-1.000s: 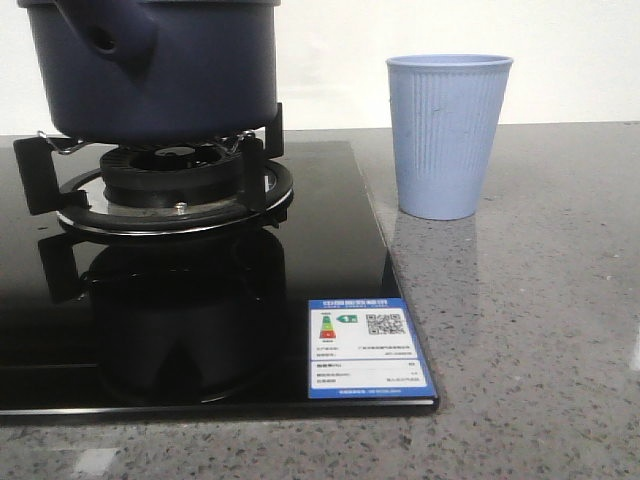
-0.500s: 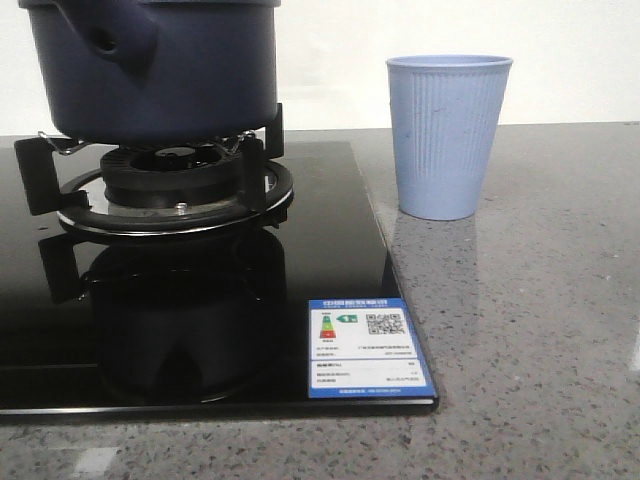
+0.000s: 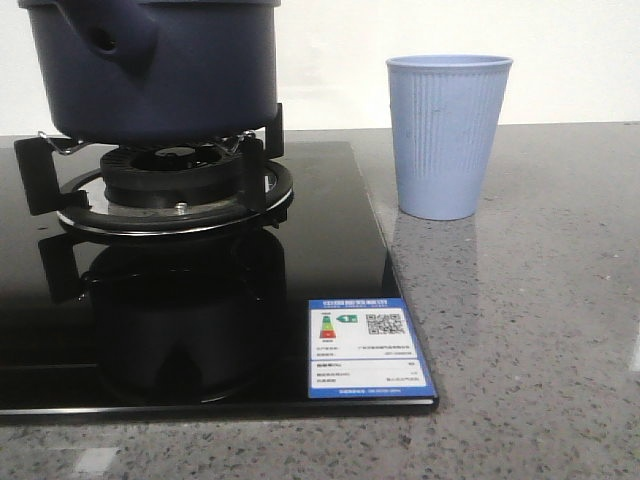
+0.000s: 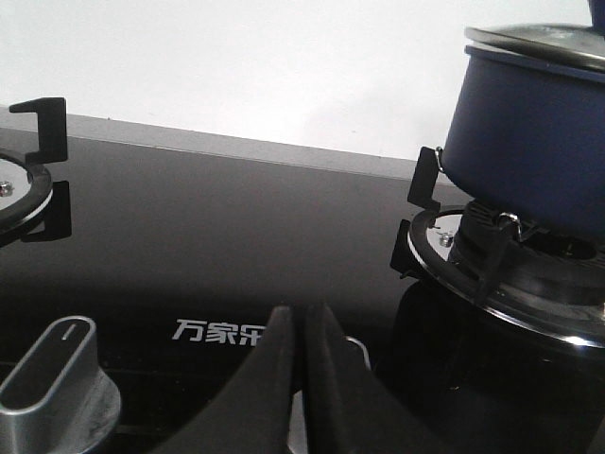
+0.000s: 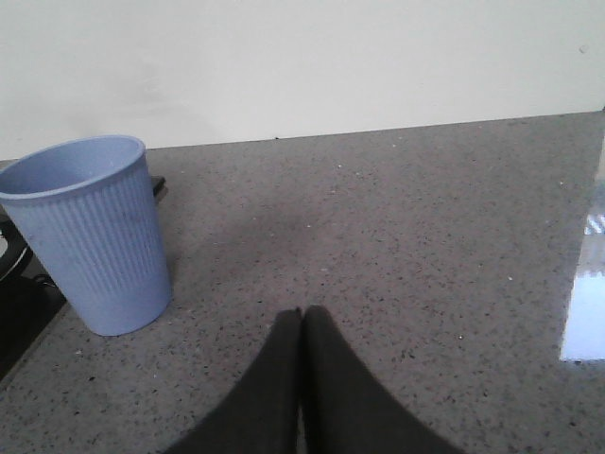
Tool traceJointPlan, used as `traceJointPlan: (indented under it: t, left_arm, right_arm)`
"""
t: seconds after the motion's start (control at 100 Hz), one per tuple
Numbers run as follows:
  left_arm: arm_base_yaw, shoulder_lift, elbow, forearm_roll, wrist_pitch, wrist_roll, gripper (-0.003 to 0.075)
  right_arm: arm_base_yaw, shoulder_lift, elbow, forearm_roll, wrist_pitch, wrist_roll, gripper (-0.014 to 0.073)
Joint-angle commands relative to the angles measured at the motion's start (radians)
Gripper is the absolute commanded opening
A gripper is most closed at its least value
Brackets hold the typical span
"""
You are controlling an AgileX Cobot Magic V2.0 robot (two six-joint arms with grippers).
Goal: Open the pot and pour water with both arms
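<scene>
With both sets of jaws pressed closed and empty, the lidded pot (image 4: 534, 132) ahead of the left jaws looks heavy, rigid and best gripped by its stubby handle (image 3: 112, 37)

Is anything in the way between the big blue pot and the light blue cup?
Nothing visible. The dark navy-blue round pot sits on the black gas burner stand; the light blue ribbed cup stands upright on the grey speckled counter, with only bare hob glass and counter between them.
</scene>
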Motion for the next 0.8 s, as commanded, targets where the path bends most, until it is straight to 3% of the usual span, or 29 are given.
traceJointPlan:
  t: [0.0,0.29,0.39,0.45,0.54,0.68,0.79]
  left_arm:
    - [-0.007,-0.027,0.034,-0.008,-0.074,-0.010,-0.0019]
    - [-0.007,-0.027,0.034,-0.008,-0.074,-0.010,-0.0019]
    - [-0.007,-0.027,0.034,-0.008,-0.074,-0.010,-0.0019]
    - [-0.007,-0.027,0.034,-0.008,-0.074,-0.010,-0.0019]
    - [-0.007,-0.027,0.034,-0.008,-0.074,-0.010,-0.0019]
    - [-0.007,-0.027,0.034,-0.008,-0.074,-0.010,-0.0019]
    - [-0.007,-0.027,0.034,-0.008,-0.074,-0.010,-0.0019]
  right_arm:
    - [-0.006,0.006,-0.027,-0.006,-0.019,-0.001,-0.0067]
    - [-0.006,0.006,-0.027,-0.006,-0.019,-0.001,-0.0067]
    - [-0.006,0.006,-0.029,-0.011,-0.075,-0.001,-0.0067]
    - [-0.006,0.006,-0.036,-0.080,-0.128,0.006,-0.0067]
    - [-0.006,0.006,-0.071,-0.279,-0.144,0.188,-0.0067]
    - [-0.006,0.008,-0.110,-0.450,-0.094,0.392,-0.0067]
    - [-0.006,0.008,-0.118,-0.651,-0.050,0.649,-0.0067]
